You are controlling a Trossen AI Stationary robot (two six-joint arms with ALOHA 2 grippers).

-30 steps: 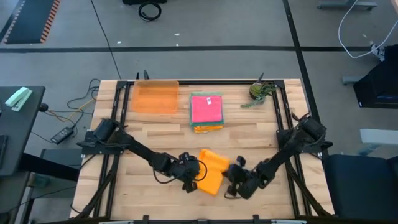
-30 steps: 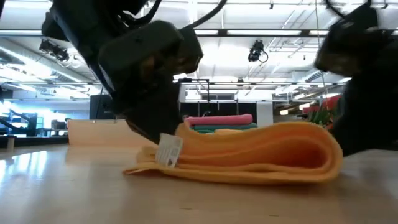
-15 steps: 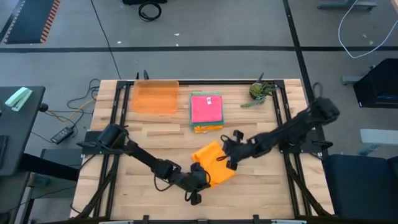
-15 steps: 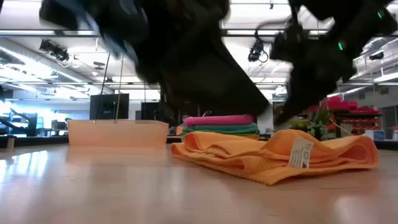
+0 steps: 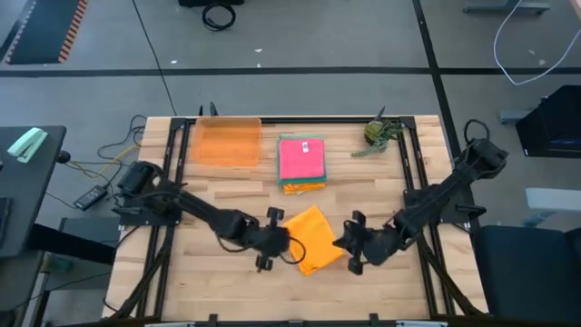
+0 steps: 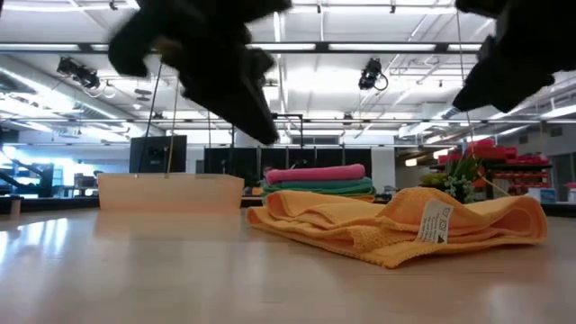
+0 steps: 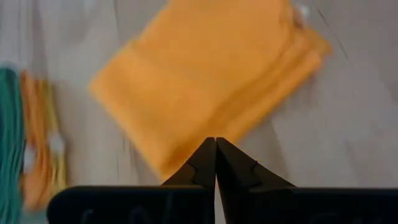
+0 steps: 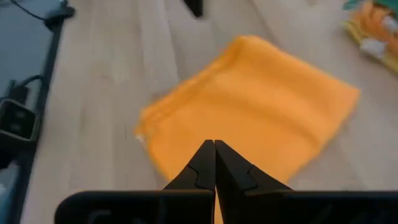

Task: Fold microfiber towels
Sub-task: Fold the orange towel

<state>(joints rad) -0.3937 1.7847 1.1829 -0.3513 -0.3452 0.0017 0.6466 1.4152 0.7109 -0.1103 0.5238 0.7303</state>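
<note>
An orange microfiber towel (image 5: 313,238) lies folded in several layers on the wooden table (image 5: 218,291), with its white tag (image 6: 435,220) showing in the low view. My left gripper (image 5: 287,243) hangs shut just left of the towel and above it. My right gripper (image 5: 339,243) hangs shut just right of it. In the wrist views both pairs of fingertips, left (image 7: 216,140) and right (image 8: 214,142), are closed in the air over the towel (image 7: 205,74) (image 8: 249,106), touching nothing. A stack of folded towels (image 5: 302,163) with a pink one on top lies farther back.
A translucent orange tray (image 5: 227,142) stands at the far left of the table. A small potted plant (image 5: 377,133) stands at the far right. Bare wood lies along the near edge and to both sides of the orange towel.
Both grippers have risen off the orange towel and now hang on either side of it. The right one first swung over the towel's far side, then came back toward the right edge. The towel has been turned about on the table and lies flatter.
</note>
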